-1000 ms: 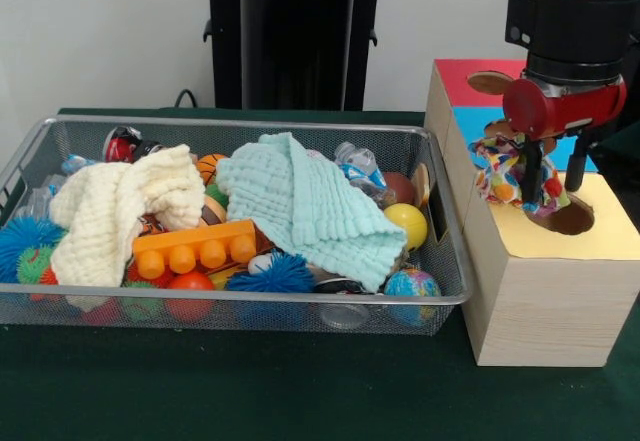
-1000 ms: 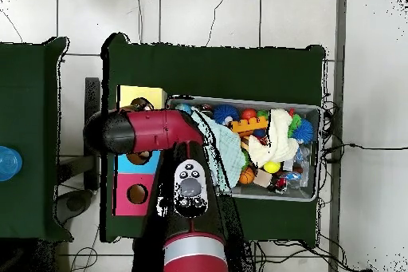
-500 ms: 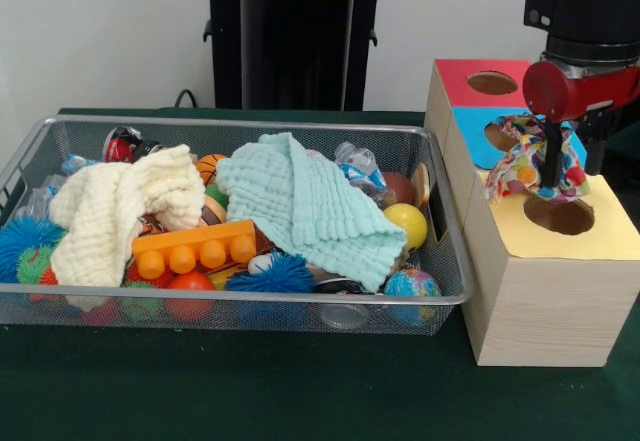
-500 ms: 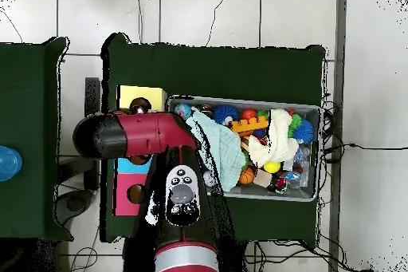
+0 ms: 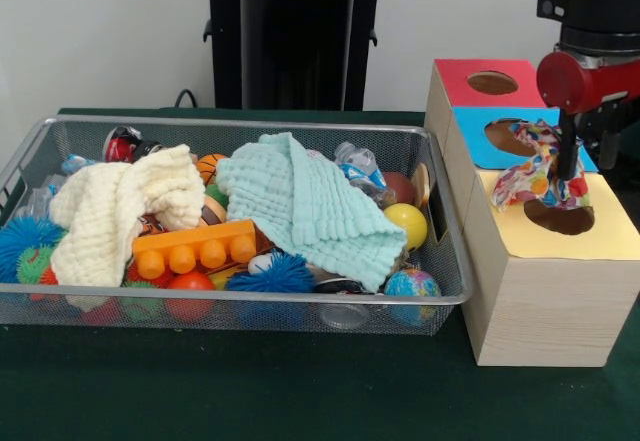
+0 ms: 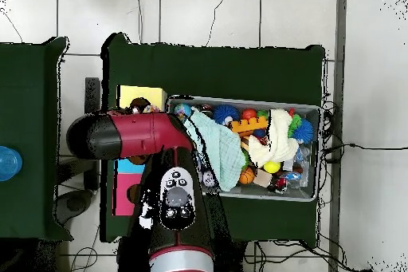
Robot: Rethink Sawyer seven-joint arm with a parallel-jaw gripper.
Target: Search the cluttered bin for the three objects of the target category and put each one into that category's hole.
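One spotted fabric piece (image 5: 535,176) rests loose by the open gripper (image 5: 570,166), partly over the hole (image 5: 560,218) in the yellow-topped box (image 5: 545,291); looks like the drop step, so next it needs pushing in

Robot lab, pedestal (image 5: 297,31), tiled floor (image 6: 207,13)

Soft, even room light is falling on my table.

Nothing is glaring much; only the bin (image 5: 240,125) rim is catching a faint sheen, and the wall behind is showing bright and flat. A weak shadow is lying under the bin's near edge. Seen from the front, everything is looking slightly soft. From overhead, my arm (image 6: 131,135) is looking smeared and shiny.
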